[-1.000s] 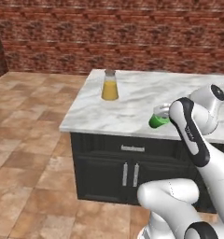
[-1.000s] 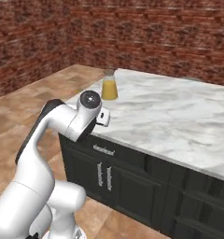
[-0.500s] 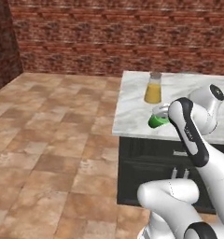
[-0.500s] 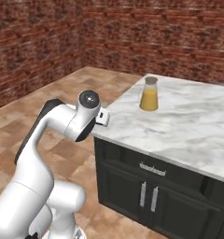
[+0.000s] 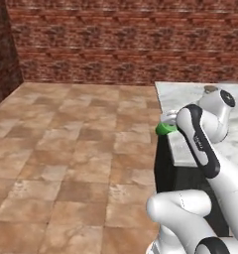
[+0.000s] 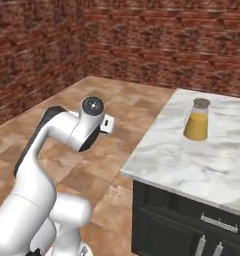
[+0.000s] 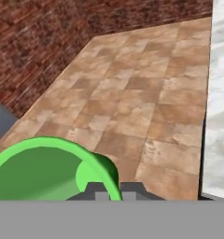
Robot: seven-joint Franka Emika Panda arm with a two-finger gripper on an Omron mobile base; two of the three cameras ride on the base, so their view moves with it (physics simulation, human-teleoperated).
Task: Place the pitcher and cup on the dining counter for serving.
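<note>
i have the gripper [image 7: 109,189] pinched on the rim of the cup [image 7: 53,168], carrying it off the near corner of the dining counter [image 6: 192,165], where the pitcher [image 6: 197,120] stands.

The pitcher [image 6: 196,120] stands upright on the dining counter [image 6: 177,165] (arm at left).

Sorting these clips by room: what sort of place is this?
Likely a kitchen or dining area: a marble counter on dark cabinets, a juice pitcher on it, brick walls and tiled floor.
</note>
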